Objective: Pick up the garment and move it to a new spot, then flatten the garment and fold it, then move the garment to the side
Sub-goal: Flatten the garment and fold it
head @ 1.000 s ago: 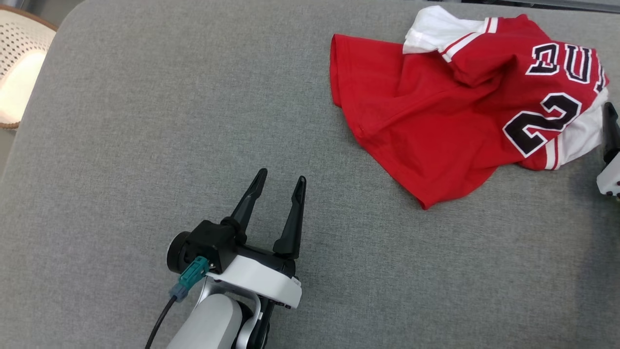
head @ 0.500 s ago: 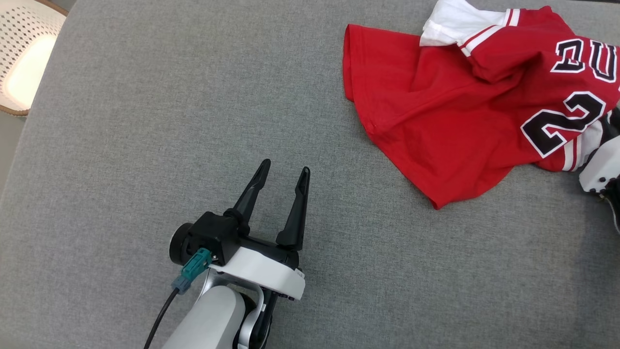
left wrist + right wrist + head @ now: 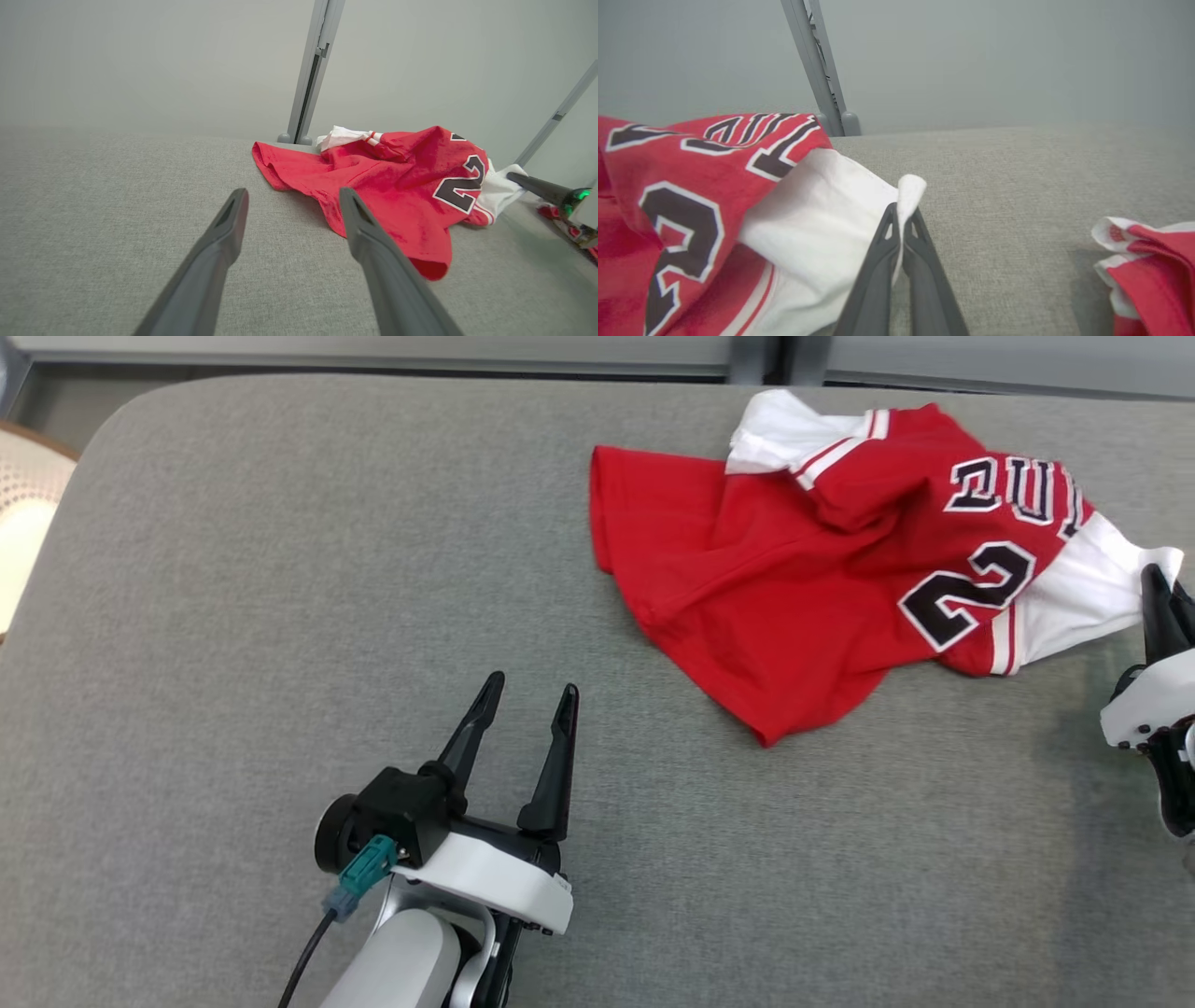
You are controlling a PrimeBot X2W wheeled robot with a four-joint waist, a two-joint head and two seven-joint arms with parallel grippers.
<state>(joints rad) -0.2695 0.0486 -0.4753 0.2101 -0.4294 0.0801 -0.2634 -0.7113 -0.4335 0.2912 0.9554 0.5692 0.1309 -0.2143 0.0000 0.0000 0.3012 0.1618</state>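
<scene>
The garment [image 3: 794, 579] is a red jersey with white sleeves and black numbers, lying crumpled at the upper right of the grey cushion [image 3: 280, 569]. It shows too in the left wrist view [image 3: 373, 186] and the right wrist view [image 3: 691, 196]. My right gripper [image 3: 1160, 581] at the right edge is shut on the garment's white sleeve [image 3: 840, 205]; the cloth edge sticks up between the closed fingertips [image 3: 901, 217]. My left gripper [image 3: 527, 695] stands open over bare cushion, below and left of the garment, holding nothing; its fingers [image 3: 369, 233] are spread.
A woven pale basket [image 3: 23, 523] sits past the cushion's left edge. A grey metal post [image 3: 310, 70] rises behind the cushion's back edge. Another red and white cloth [image 3: 1148, 266] lies at the right in the right wrist view.
My right gripper has closed on the white sleeve. The head camera has shifted, so the whole scene sits lower and further left. The left gripper has stayed open in place.
</scene>
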